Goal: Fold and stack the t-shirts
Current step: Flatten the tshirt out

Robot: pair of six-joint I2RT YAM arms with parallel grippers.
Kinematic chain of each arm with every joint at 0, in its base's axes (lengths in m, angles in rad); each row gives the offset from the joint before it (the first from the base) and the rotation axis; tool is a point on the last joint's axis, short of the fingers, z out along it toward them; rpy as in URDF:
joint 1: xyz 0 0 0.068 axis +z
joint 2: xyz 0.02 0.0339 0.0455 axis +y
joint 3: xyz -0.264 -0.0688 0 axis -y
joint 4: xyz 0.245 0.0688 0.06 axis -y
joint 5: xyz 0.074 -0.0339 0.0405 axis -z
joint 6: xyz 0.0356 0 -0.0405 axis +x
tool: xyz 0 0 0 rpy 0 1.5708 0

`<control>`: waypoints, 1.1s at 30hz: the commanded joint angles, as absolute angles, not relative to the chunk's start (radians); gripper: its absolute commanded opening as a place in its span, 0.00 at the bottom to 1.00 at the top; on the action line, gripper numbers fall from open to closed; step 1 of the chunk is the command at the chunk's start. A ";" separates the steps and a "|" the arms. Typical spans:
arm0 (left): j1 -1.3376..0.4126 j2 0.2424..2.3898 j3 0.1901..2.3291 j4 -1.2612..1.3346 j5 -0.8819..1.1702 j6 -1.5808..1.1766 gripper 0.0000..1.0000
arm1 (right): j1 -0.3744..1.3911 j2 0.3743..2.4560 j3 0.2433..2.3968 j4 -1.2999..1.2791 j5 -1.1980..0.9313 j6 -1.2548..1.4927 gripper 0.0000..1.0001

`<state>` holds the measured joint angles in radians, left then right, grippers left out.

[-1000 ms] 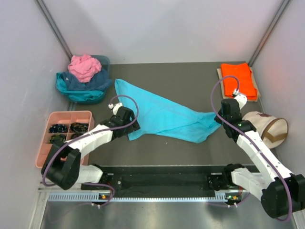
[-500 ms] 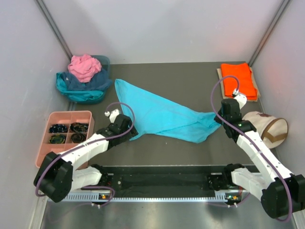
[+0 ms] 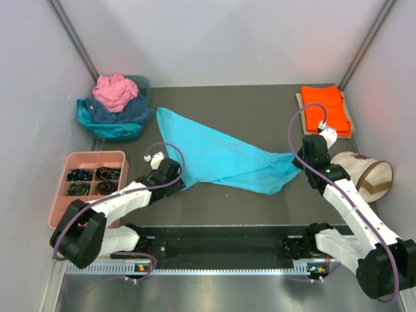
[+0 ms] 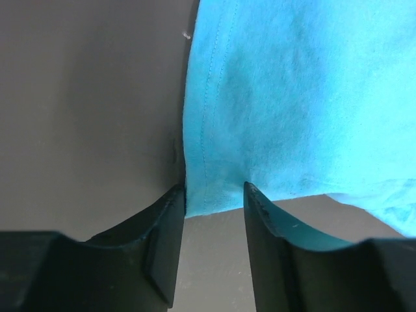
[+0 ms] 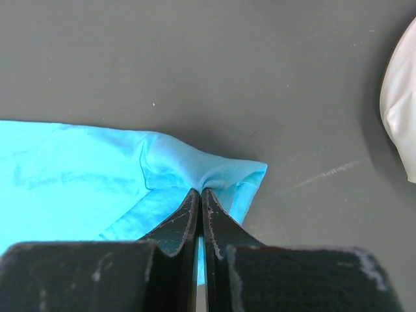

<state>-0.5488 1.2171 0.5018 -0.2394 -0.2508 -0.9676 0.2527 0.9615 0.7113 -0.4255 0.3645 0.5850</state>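
A turquoise t-shirt (image 3: 221,156) lies stretched in a slanting band across the dark counter (image 3: 260,107), running from the far left toward the near right between 2 robot arms. The right gripper (image 5: 200,192) is clamped on the shirt's right-hand corner. Its jaws are pressed together well above the counter, with a puckered fold of cloth caught at the tips.

The left gripper (image 4: 214,195) sits at the shirt's near left corner, its jaws standing apart on either side of the stitched hem. The cloth between them lies flat on the counter and is not pinched.

In the far right corner, an orange t-shirt (image 3: 325,107) rests folded flat on a tan board (image 3: 300,101), well apart from the turquoise one. A cream bag (image 3: 354,170) with a brown strap sits just beside the right arm, against the right wall.

In the far left corner, a crumpled pink t-shirt (image 3: 115,91) tops a heap in a dark bin (image 3: 144,82). A navy t-shirt (image 3: 133,112) lies beneath it, and a teal t-shirt (image 3: 107,129) spills over the bin's near side. The heap's edge lies near the turquoise shirt's far corner.

Near the left wall, beside the left arm, stands a pink tray (image 3: 62,201) whose 4 small compartments hold dark items too small to identify.
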 commanded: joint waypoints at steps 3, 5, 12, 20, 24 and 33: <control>-0.552 1.236 0.486 -0.209 -0.258 -0.968 0.43 | 0.256 0.934 0.713 -0.414 0.367 0.580 0.00; -0.552 1.247 0.486 -0.201 -0.259 -0.963 0.43 | 0.256 0.936 0.716 -0.414 0.367 0.580 0.00; -0.552 1.287 0.491 -0.180 -0.278 -0.957 0.25 | 0.258 0.936 0.718 -0.417 0.365 0.575 0.00; -0.552 1.284 0.554 -0.218 -0.305 -0.913 0.00 | 0.256 0.933 0.724 -0.425 0.368 0.575 0.00; -0.551 1.215 0.711 -0.305 -0.389 -0.832 0.00 | 0.258 0.927 0.732 -0.428 0.376 0.575 0.00; -0.497 1.173 1.031 -0.333 -0.486 -0.612 0.00 | 0.256 0.900 0.744 -0.446 0.388 0.574 0.00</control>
<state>-0.5362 1.1973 0.9546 -0.3275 -0.4343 -0.7277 0.2527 0.9356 0.7113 -0.4423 0.3653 0.5842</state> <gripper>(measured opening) 0.015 0.008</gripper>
